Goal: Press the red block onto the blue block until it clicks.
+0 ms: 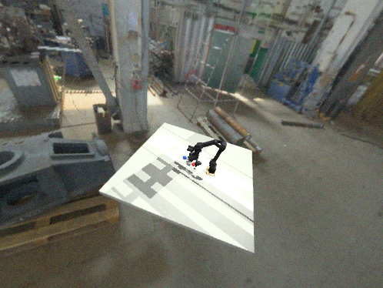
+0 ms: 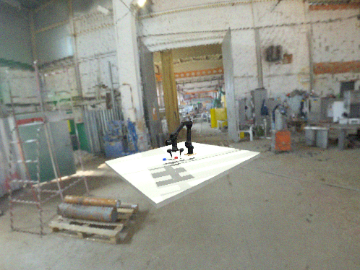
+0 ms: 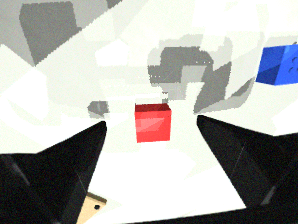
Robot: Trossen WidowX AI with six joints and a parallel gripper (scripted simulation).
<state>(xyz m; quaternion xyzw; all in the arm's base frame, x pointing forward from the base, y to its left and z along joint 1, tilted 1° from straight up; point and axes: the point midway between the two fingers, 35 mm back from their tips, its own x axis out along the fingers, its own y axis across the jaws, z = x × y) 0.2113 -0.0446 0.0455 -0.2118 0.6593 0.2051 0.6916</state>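
Observation:
The red block (image 1: 193, 164) (image 2: 176, 157) (image 3: 153, 125) rests on the white table top. In the wrist view it shows between the two black fingertips, about midway between them, with white table visible on both sides of it. The blue block (image 1: 184, 158) (image 2: 164, 159) (image 3: 278, 65) lies apart from it, at the upper right of the wrist view and cut by the frame edge; small round marks show on its side. My gripper (image 3: 152, 121) is wide open and empty, pointing down above the red block. Its exact height is hard to tell.
The white table (image 1: 227, 216) (image 2: 144, 180) carries the arm's tan base plate (image 1: 210, 173) (image 3: 91, 207), which shows at the lower left of the wrist view. Dark shadows of the arm fall on the table top. Beyond the table edges lies the workshop floor.

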